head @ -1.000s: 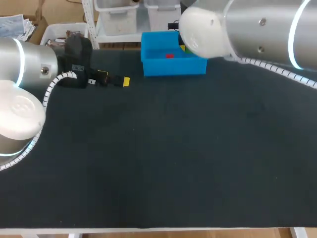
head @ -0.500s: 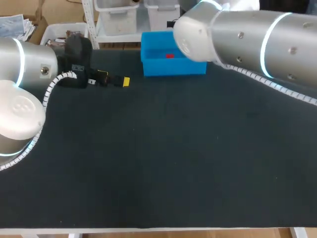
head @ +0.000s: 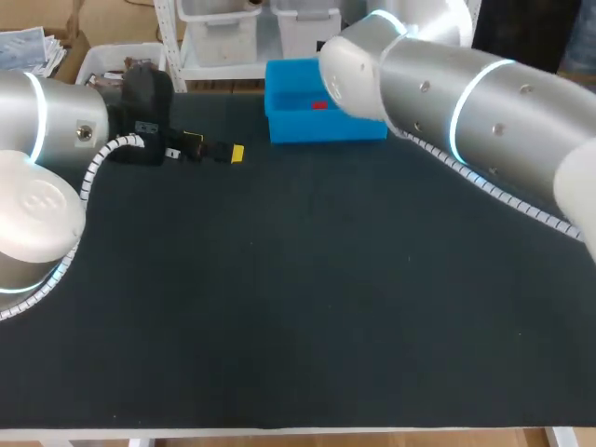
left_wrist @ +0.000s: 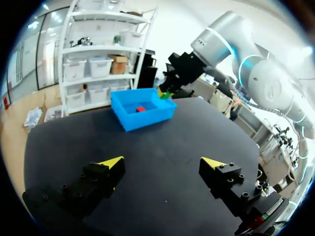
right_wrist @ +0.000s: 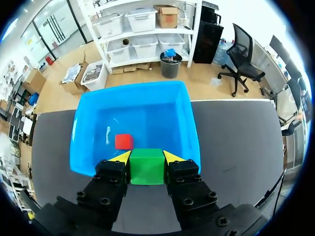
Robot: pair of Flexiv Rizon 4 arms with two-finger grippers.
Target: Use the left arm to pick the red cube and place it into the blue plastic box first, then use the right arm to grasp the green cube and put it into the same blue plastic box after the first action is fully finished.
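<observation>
black table (head: 279,307) below, the right gripper (right_wrist: 146,158) clamps the green cube (right_wrist: 146,168) above the near wall of the blue box (right_wrist: 138,105).

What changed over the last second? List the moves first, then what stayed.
The right arm swung toward my left, further over the blue plastic box, and now hides the box's right corner. The right gripper is shut on the green cube; no release shows. The left arm, the open left gripper and the red cube in the box stayed put.
</observation>
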